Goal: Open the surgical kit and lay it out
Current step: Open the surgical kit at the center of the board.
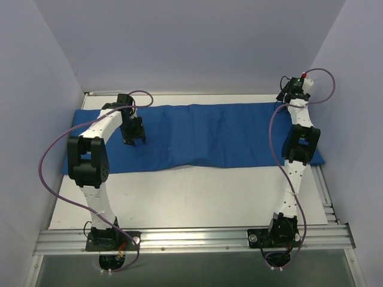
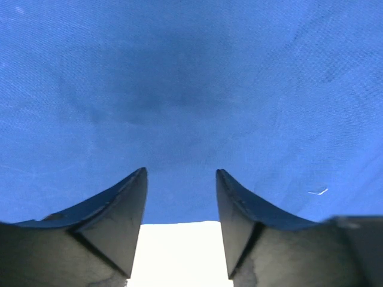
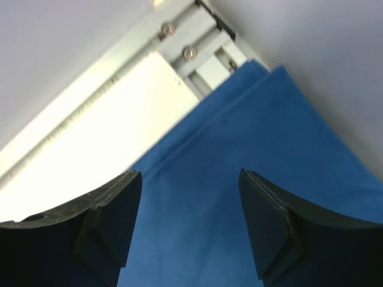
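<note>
The kit's blue wrap (image 1: 203, 134) lies unfolded as one long flat sheet across the far half of the white table (image 1: 191, 197); no instruments show. My left gripper (image 1: 133, 139) is open and empty, low over the sheet's left part near its front edge. In the left wrist view the cloth (image 2: 179, 89) fills the frame, with the gripper (image 2: 181, 179) over its edge. My right gripper (image 1: 286, 97) is open and empty at the sheet's far right corner. In the right wrist view the gripper (image 3: 188, 179) hangs above the cloth (image 3: 269, 137).
Grey walls close in the left, back and right sides. A metal rail (image 1: 191, 239) runs along the front edge by the arm bases. A bolted metal bracket (image 3: 197, 57) sits at the far right corner behind the cloth. Purple cables (image 1: 54, 149) loop beside each arm.
</note>
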